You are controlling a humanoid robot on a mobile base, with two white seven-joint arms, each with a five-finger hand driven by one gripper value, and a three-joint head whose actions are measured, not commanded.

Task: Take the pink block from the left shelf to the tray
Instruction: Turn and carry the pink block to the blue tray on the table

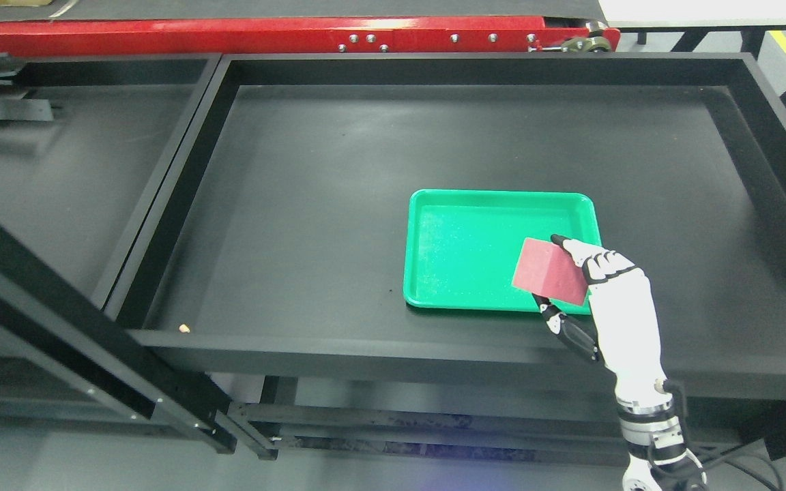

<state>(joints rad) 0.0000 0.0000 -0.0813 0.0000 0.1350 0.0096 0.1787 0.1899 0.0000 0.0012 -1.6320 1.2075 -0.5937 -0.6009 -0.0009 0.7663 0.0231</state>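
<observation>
The right hand (587, 286) grips the block (548, 271) between thumb and fingers, holding it above the near right corner of the tray (461, 252). Risk: released here, the block may strike the tray's rim and tip out onto the table (311, 204). Count: one block, one tray, one hand in view.

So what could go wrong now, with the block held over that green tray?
The right hand pinches the pink block over the green tray at its near right corner; released here, it might catch the rim and tumble onto the black table. The block sits tilted, so it may roll on landing.
</observation>
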